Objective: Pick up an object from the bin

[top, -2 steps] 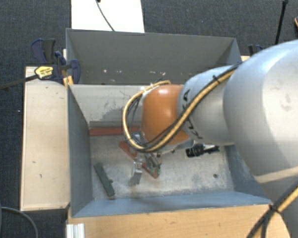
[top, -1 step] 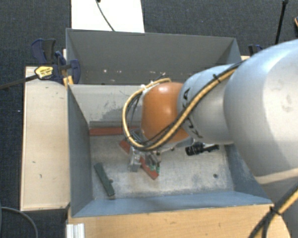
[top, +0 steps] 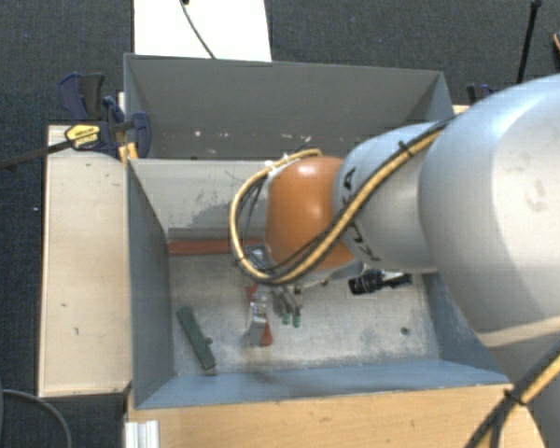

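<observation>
0 objects lifted clear of the bin (top: 149, 278). My gripper (top: 266, 320) hangs low over a small red-and-grey piece (top: 259, 334) mid-floor, near the front wall. Open or closed: cannot tell. Judged outstanding: confirmed grasp, lift.

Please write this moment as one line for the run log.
tool low over bin floor | nearest: small red piece, lower middle | dark bar lower left | black stick right
</observation>
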